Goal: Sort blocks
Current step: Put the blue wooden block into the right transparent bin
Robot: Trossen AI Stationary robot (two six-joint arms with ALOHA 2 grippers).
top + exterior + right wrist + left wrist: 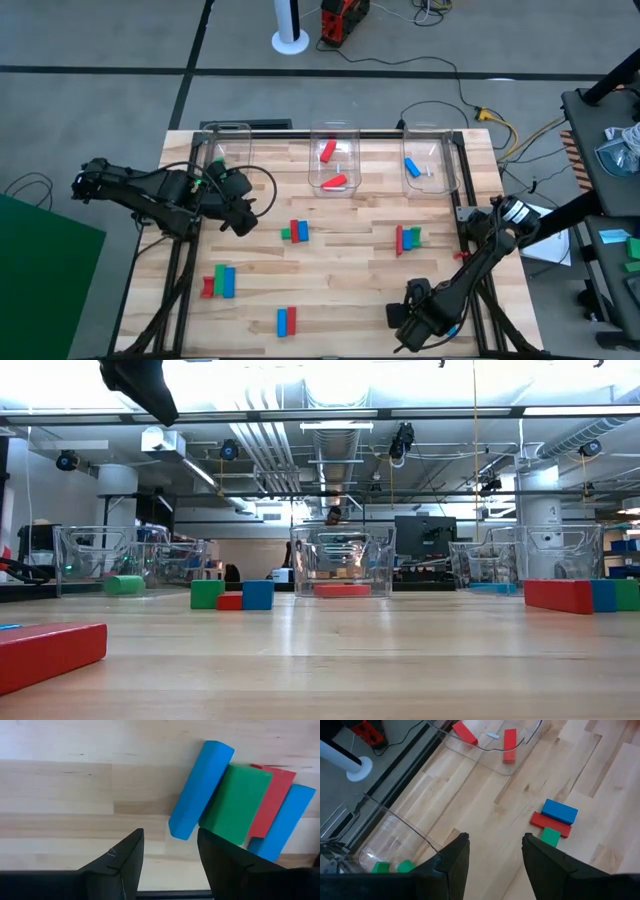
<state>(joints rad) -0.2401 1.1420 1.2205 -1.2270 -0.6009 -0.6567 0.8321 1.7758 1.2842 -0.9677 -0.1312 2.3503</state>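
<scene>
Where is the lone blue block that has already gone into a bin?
In the high view the blue block lies inside the right-hand clear bin at the table's far edge, right of the middle bin holding two red blocks.

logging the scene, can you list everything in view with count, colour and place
bins: 3, clear, in a row along the table's far edge
blocks in left bin: 2, green
blocks in middle bin: 2, red
block in right bin: 1, blue
loose blocks: red, green and blue, in four clusters on the table, plus more by the right gripper
table: 1, light wood
left gripper: open, empty, beside the left bin
right gripper: open, empty, at the near right corner over a block cluster
</scene>
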